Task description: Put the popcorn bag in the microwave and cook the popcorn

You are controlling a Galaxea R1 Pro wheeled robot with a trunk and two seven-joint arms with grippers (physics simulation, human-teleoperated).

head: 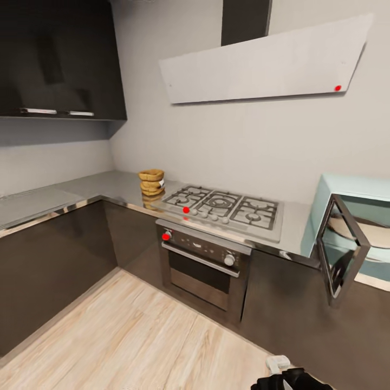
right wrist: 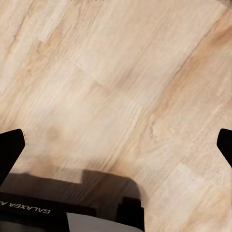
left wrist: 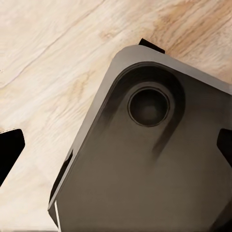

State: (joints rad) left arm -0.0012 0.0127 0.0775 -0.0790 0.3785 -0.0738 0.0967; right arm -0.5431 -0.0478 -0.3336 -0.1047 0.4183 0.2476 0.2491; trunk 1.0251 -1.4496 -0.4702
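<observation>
The tan-brown crumpled popcorn bag stands on the grey metal countertop near the corner, just left of the hob. The pale mint-blue microwave sits on the countertop at the far right, its dark glass door swung open toward me and a pale round plate inside. My left gripper is open above the wood floor and my grey base. My right gripper is also open over the floor, nothing between its fingers. Both hang low, far from the bag.
A steel gas hob lies between bag and microwave, above a built-in oven. A white slanted hood hangs over it, with dark wall cabinets at the left. Pale wood floor spreads before the L-shaped cabinets.
</observation>
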